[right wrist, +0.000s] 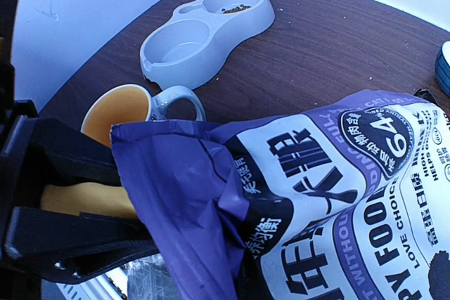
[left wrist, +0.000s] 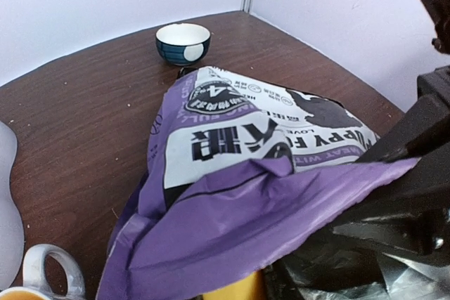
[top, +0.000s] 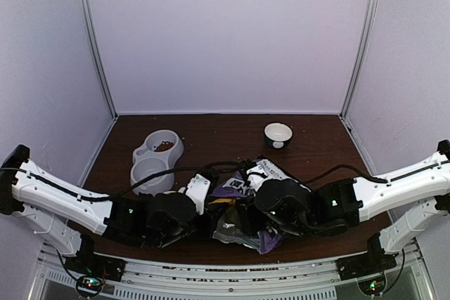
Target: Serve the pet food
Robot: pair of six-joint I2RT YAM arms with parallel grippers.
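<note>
- The bench, of dark brown wood grain, is enclosed on three sides by pale panels.
- The bag, purple with a white label band, is laid on the front middle of the bench between the two arms. Its long axis is set from near to far, with the far end slanted a little to the right. The closed end is pointed toward the back of the bench. The crumpled mouth, where silvery lining is shown, is turned toward the arms' bases. What lies inside cannot be seen.
- The feeding dish, grey with two round wells, is placed left of the bag and apart from it, one well nearer and one farther.
- The left gripper is positioned at the bag's mouth from the left. It is partly closed, and the yellow scoop is seen clamped between its fingers.
- The right gripper is positioned at the mouth from the right and is clenched tight. The purple lip of the bag appears to be pinched in it and held up off the bench.
- The mug, orange inside, is stood upright just beside the mouth on its left, with the handle turned to the right.
- The small bowl, dark blue outside and white inside, is set at the back, near the bag's closed end but not touching it.
- Of the scoop, only a short yellow stretch is shown; its far end is covered by the purple lip.
- The pet food, a small heap of brown pellets, is found in the dish's farther well.
</note>
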